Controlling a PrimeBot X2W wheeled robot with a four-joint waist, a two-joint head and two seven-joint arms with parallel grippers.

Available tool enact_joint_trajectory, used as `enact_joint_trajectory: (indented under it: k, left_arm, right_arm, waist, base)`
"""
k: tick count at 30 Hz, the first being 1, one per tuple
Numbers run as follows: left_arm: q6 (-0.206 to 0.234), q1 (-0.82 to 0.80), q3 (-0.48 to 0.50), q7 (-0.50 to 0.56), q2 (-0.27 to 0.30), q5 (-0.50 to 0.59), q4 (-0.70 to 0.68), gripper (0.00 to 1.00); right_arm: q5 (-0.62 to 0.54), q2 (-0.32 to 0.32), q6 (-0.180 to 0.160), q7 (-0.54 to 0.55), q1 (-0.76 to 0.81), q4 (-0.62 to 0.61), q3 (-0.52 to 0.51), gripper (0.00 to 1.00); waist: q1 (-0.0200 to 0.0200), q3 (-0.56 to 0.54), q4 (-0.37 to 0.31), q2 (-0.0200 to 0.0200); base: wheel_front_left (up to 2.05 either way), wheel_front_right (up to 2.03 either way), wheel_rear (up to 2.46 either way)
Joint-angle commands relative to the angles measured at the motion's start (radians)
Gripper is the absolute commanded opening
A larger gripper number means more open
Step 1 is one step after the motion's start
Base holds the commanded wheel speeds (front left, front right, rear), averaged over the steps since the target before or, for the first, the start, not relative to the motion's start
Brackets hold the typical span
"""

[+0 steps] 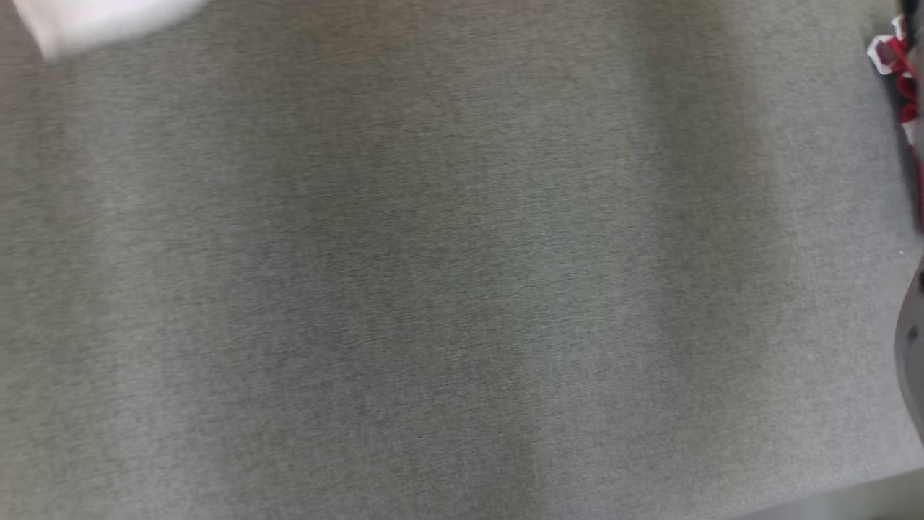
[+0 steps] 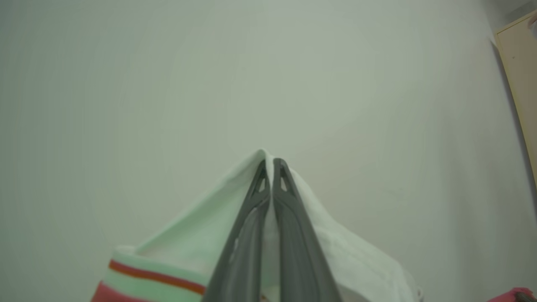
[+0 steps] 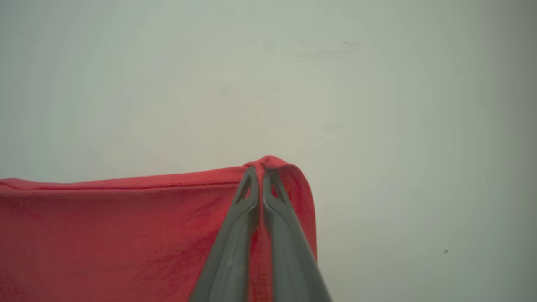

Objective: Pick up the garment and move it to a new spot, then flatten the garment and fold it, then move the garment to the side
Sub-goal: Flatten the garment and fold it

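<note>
The garment has a white part with red and orange stripes and a plain red part. It hangs lifted in front of a pale wall. My left gripper is shut on a peak of the white cloth, which drapes down both sides of the fingers. In the right wrist view, my right gripper is shut on a corner of the red hem, and the red cloth stretches away to the left. A scrap of red-and-white cloth shows at the right edge of the blurred head view.
The grey fabric-covered table spreads across the head view, with its front edge at the lower right. A blurred white shape sits at the top left. A dark grey rounded part pokes in at the right. A beige panel stands beside the wall.
</note>
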Motion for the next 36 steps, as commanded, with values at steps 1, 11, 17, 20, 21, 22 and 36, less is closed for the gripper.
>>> enact_joint_trajectory:
  k: [1,11,17,20,21,22,36]
  left_arm:
    - [-0.002,-0.032,0.002,-0.020,-0.005,0.020,-0.011,0.00]
    - [-0.031,0.053,-0.034,-0.052,-0.015,0.008,-0.041,0.00]
    - [-0.037,0.147,-0.060,-0.050,0.014,-0.053,-0.047,0.00]
    - [-0.039,0.205,-0.067,-0.045,0.031,-0.100,-0.058,0.00]
    - [-0.037,0.225,-0.072,-0.042,0.036,-0.115,-0.065,0.00]
    - [-0.037,0.251,-0.072,-0.036,0.038,-0.136,-0.071,0.00]
    - [-0.037,0.577,-0.155,0.077,0.088,-0.375,-0.138,0.00]
  right_arm:
    - [-0.034,0.007,-0.003,-0.032,-0.032,-0.005,-0.022,0.00]
    - [-0.189,-0.011,-0.003,-0.066,0.037,-0.005,-0.022,0.00]
    - [-0.183,-0.026,-0.003,-0.067,0.100,-0.001,0.038,0.00]
    - [-0.164,-0.039,-0.003,-0.067,0.138,-0.007,0.068,0.00]
    - [-0.157,-0.043,-0.003,-0.067,0.149,-0.011,0.078,0.00]
    - [-0.148,-0.046,-0.003,-0.067,0.163,-0.010,0.086,0.00]
    - [-0.004,-0.102,-0.003,0.032,0.369,0.016,0.169,0.00]
  waist:
    - [-0.0002,0.010,-0.019,-0.0003]
    - [-0.0002,0.070,-0.014,-0.0003]
    - [-0.0002,0.088,0.000,-0.0003]
    - [-0.0002,0.090,0.010,-0.0003]
    - [-0.0002,0.088,0.013,-0.0003]
    - [-0.0002,0.084,0.016,-0.0003]
    - [-0.0002,-0.074,0.059,-0.0003]
  base:
    - [0.00,0.00,0.00]
    - [0.00,0.00,0.00]
    - [0.00,0.00,0.00]
    - [0.00,0.00,0.00]
    - [0.00,0.00,0.00]
    - [0.00,0.00,0.00]
    - [0.00,0.00,0.00]
